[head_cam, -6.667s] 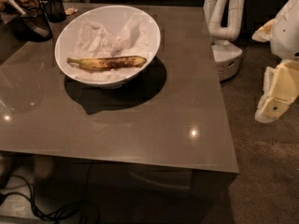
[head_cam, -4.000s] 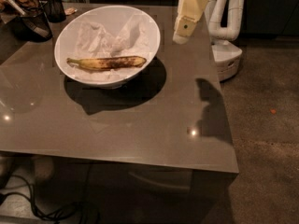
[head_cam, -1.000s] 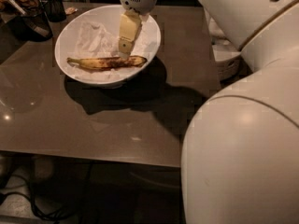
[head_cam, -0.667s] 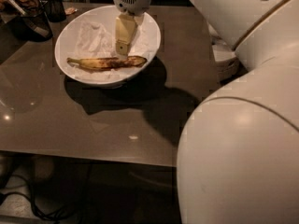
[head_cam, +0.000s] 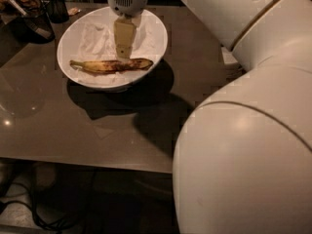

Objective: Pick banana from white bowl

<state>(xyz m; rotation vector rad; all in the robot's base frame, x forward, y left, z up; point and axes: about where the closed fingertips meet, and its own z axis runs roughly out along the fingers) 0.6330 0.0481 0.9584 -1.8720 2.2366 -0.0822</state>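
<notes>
The banana [head_cam: 112,65] lies flat across the near side of the white bowl [head_cam: 159,33], and my gripper [head_cam: 124,53] hangs right above its middle.

It is long and slim, dull yellow under heavy brown-black mottling, thin at its left end and darker at its right, which lies close to the rim. Under it is crumpled white paper [head_cam: 95,35], creased and matte against the bowl's smooth, glossy, wide, shallow round wall. From here my jaws show as one cream slab pointing down from a rounded white wrist; whether they are spread or pressed together I cannot tell, nor whether they touch the peel. The bowl stands on a smooth grey-brown tabletop [head_cam: 73,126] that throws back small glints of light. My pale, rounded arm [head_cam: 243,140] fills the right side.
</notes>
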